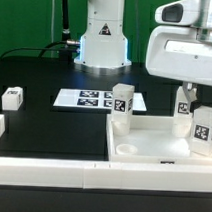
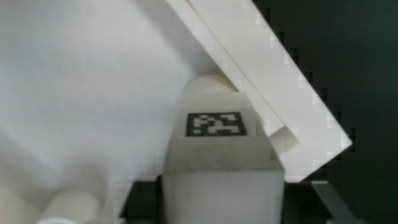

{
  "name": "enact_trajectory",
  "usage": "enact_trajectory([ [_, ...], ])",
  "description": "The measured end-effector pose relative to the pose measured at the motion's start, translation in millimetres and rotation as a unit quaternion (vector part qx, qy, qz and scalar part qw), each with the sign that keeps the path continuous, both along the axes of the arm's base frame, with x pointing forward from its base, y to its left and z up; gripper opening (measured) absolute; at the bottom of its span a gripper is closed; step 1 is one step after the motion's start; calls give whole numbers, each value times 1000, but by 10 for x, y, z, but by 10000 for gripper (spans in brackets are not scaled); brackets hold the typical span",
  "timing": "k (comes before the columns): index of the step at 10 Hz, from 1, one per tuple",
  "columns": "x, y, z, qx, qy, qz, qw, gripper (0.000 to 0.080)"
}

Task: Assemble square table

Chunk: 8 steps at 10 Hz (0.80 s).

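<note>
My gripper (image 1: 194, 106) pinches a tagged leg (image 1: 202, 134) between its fingers and holds it upright at the corner of the slab (image 1: 152, 148) on the exterior view's right. In the wrist view the leg (image 2: 217, 160) sits squarely between the fingers, tag toward the camera, just beside the slab (image 2: 258, 80) wall. A second leg (image 1: 121, 102) stands at the slab's far edge.

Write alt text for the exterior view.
The gripper holds a tagged leg at the front corner of the square tabletop, on the exterior view's right. A second leg stands behind it and a third leg at the opposite back corner. A fourth leg and the marker board sit on the black table.
</note>
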State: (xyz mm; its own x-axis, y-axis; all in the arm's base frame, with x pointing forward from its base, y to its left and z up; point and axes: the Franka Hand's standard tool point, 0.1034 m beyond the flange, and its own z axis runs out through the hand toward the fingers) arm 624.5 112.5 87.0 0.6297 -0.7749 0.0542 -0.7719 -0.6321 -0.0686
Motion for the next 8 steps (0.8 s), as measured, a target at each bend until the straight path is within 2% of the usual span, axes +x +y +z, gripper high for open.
enact_trajectory([
  [3,-5,20,-3,10,3,-109,994,284],
  [5,-5,15,-3,9,3,-98,995,293],
  [6,0,-5,-1,5,2,-57,998,486],
  [7,1,-9,0,2,2,-31,1000,486],
  [8,2,-7,-1,-5,2,37,999,607],
])
